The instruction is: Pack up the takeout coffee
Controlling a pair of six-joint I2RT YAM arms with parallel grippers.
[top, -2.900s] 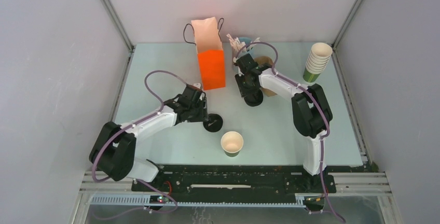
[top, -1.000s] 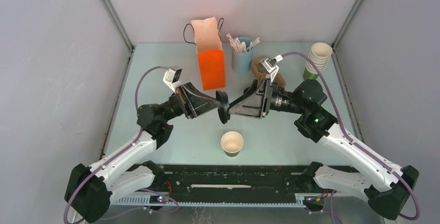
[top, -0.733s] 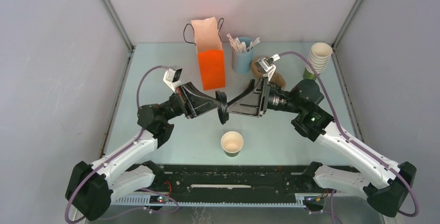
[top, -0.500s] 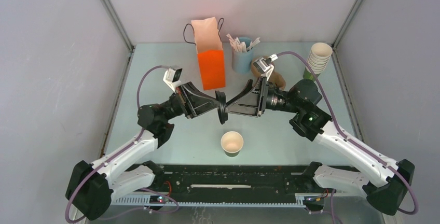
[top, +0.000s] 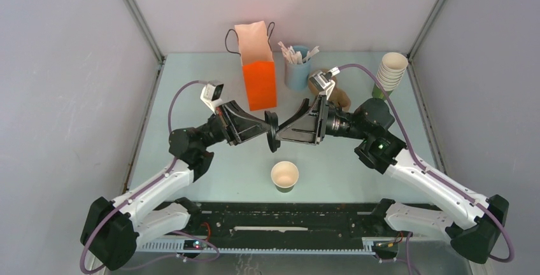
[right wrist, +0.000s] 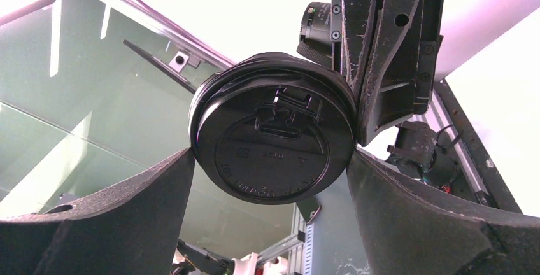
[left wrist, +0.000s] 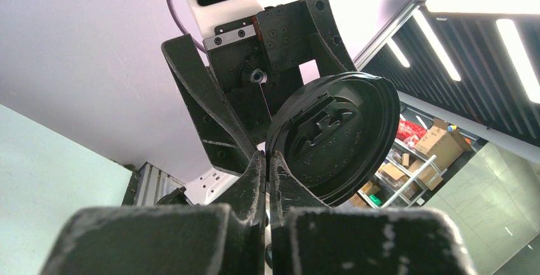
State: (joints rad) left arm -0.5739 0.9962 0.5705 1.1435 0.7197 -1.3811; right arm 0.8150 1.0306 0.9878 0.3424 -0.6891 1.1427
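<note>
Fingers of the left gripper (left wrist: 267, 157) are clamped together on the rim of the black lid (left wrist: 334, 136), holding it on edge in the air above the table (top: 184, 90). The right gripper (right wrist: 270, 157) is spread wide, one finger either side of the lid. It has edged closer around it than a second ago; contact is unclear. The lidless green paper cup (top: 284, 176) stands upright on the table just below, unmoved.

The top camera is looking down from high at 6 o'clock, covering the whole table (top: 191, 84). Both wrist cameras are sitting close and tilting upward. The one on the left gripper (left wrist: 267, 157) is facing 3 o'clock, the one on the right gripper (right wrist: 270, 160) 9 o'clock — all three are sharing the black lid (left wrist: 331, 138).
</note>
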